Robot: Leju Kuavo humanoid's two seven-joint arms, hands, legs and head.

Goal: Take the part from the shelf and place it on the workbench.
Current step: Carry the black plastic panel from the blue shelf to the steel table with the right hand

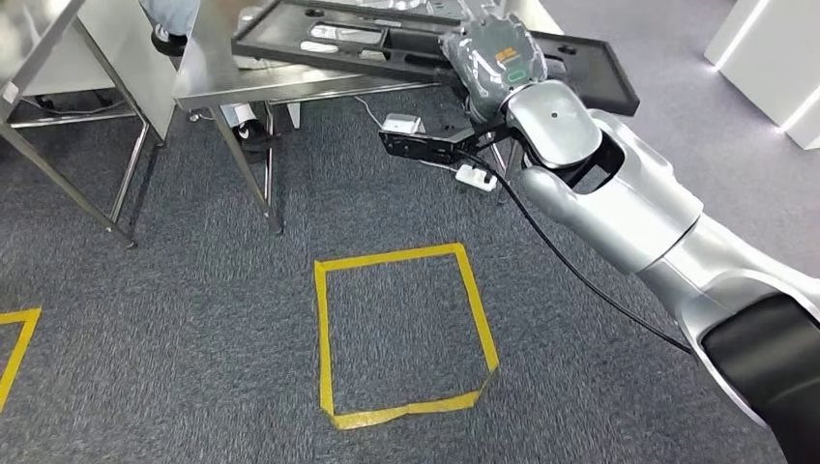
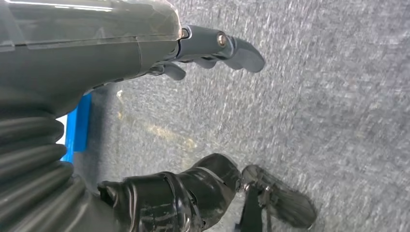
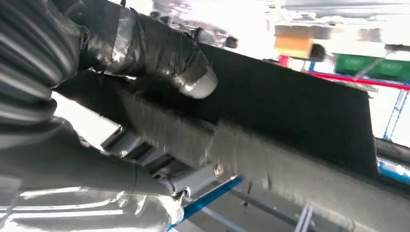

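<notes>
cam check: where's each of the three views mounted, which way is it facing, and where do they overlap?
Head view: high on the body, looking forward and down at carpet, a yellow tape square and a metal table; right arm and right hand show.
Left wrist view: behind the left hand, facing the carpet.
Right wrist view: behind the right hand, facing the black tray it grips.
Shared: head and right wrist views both show the tray.

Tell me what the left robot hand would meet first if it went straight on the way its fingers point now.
Probably just the grey carpet. The left robot hand hangs open above it, and nothing else lies ahead of the fingers in the left wrist view, though depth is hard to judge.
</notes>
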